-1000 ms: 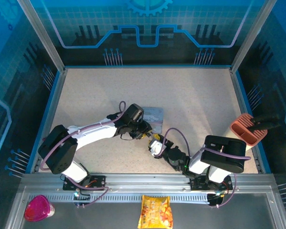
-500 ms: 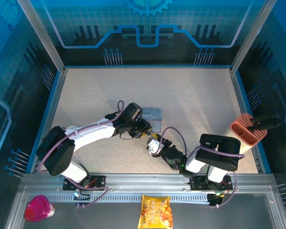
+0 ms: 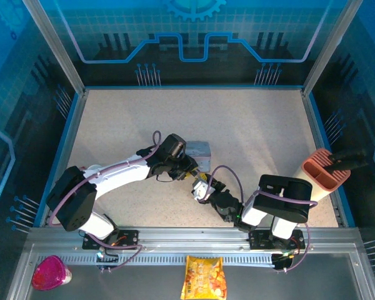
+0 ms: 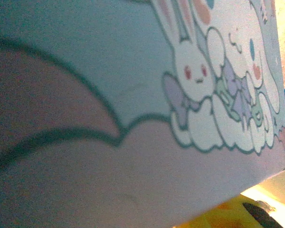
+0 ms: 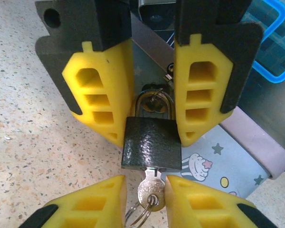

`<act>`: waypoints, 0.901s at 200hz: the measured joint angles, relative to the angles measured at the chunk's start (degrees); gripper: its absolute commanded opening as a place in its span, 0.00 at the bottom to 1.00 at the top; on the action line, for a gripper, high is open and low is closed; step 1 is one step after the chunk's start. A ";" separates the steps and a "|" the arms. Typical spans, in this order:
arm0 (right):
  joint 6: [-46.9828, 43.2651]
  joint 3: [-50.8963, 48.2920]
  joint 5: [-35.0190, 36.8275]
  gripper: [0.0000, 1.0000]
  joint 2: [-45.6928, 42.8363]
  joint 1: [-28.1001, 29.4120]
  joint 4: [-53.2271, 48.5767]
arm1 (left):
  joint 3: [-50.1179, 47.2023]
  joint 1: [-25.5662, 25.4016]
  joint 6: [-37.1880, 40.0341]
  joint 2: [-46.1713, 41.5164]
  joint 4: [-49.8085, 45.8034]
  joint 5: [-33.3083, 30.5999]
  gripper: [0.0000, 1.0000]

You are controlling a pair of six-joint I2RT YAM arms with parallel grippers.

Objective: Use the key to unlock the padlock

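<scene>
The padlock hangs by its shackle on the side of the tin, the blue one with bunnies on it, which sits on the counter between my two arms. The key is pushed into the bottom of the lock, and a little ring dangles off its end. My left claw is squeezed onto the top of the padlock, with one of its yellow fingers on each side of the shackle, so it holds the lock steady. My right claw has its tips close on both sides of the key's round head, but I cannot tell if it is pinching the key or just sitting next to it. That is my big worry. If I twist with a loose grip, I think the tips will slide round the key and nothing will turn. If I pull back a bit while twisting, the key could come out and drop, and it is so small it would be hard to pick up. If I twist too hard, the lock could swing and drag the tin along.
</scene>
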 measured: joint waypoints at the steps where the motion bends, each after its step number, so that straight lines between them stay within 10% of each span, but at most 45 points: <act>1: -0.04 0.00 0.04 0.27 0.00 0.00 0.00 | -0.02 0.00 0.00 0.00 0.00 0.00 0.00; 180: -1.81 1.44 3.74 0.13 2.51 0.02 -0.98 | -0.42 0.28 0.00 -0.92 -0.59 -0.13 0.00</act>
